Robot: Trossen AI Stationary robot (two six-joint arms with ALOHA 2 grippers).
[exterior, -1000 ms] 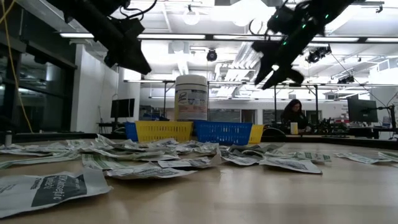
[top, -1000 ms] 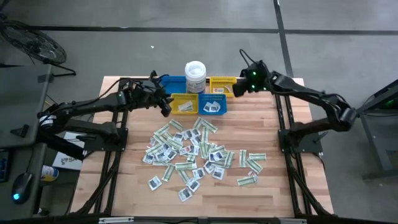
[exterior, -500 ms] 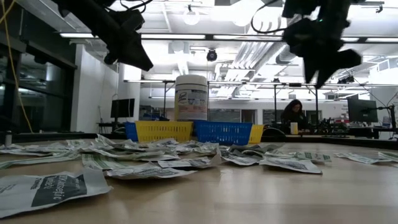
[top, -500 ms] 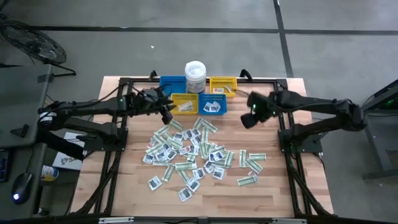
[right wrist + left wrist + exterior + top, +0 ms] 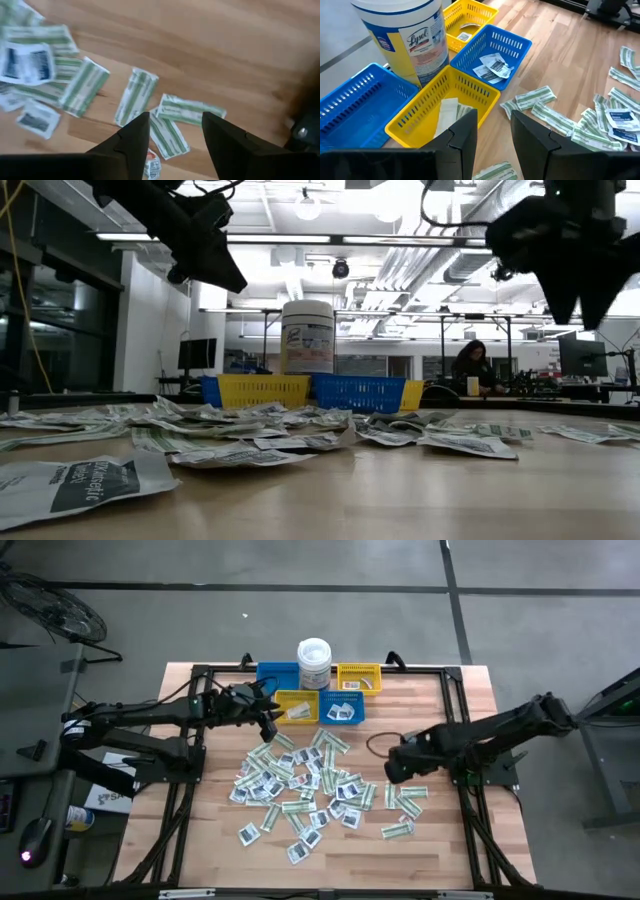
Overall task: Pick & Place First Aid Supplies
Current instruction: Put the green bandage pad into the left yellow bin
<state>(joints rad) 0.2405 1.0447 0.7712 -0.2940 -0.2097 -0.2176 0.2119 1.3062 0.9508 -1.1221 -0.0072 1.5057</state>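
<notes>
The first aid supplies (image 5: 305, 785) lie scattered flat on the wooden table: white squares with dark print and pale green-and-white strips. My left gripper (image 5: 268, 716) hovers open and empty just left of a yellow bin (image 5: 427, 112) that holds green strips (image 5: 447, 111). The blue bin (image 5: 492, 52) beside it holds white squares (image 5: 492, 67). My right gripper (image 5: 392, 768) hangs open above the pile's right part, pointing down. Green strips (image 5: 136, 96) lie on the table under its empty fingers.
A white lidded tub (image 5: 314, 661) stands at the far edge between another blue bin (image 5: 276, 673) and another yellow bin (image 5: 358, 677). Bare wood (image 5: 440, 840) lies toward the near right. A person (image 5: 470, 367) sits far behind the table in the low view.
My right gripper has swung from the far yellow bin toward the table's near edge, out over the right part of the pile. It has tipped from slanting to pointing down and sunk a little. The packets have not moved.
</notes>
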